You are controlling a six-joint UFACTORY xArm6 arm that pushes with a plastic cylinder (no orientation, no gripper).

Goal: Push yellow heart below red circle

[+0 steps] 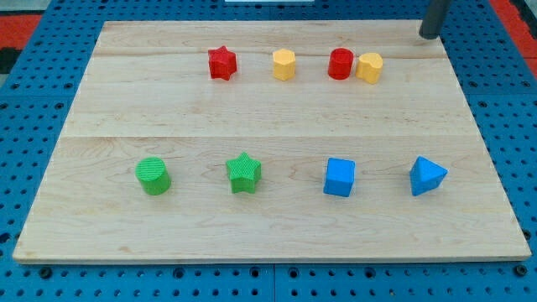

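The yellow heart (369,67) sits near the view's top, right of centre, just right of the red circle (340,64), with a small gap between them. My tip (429,36) is at the view's top right, by the board's top edge, above and to the right of the yellow heart and apart from it. It touches no block.
A red star (222,63) and a yellow hexagon (284,64) lie left of the red circle in the top row. In the lower row stand a green circle (153,176), a green star (244,173), a blue cube (340,177) and a blue triangle (427,175). The wooden board (268,109) rests on blue pegboard.
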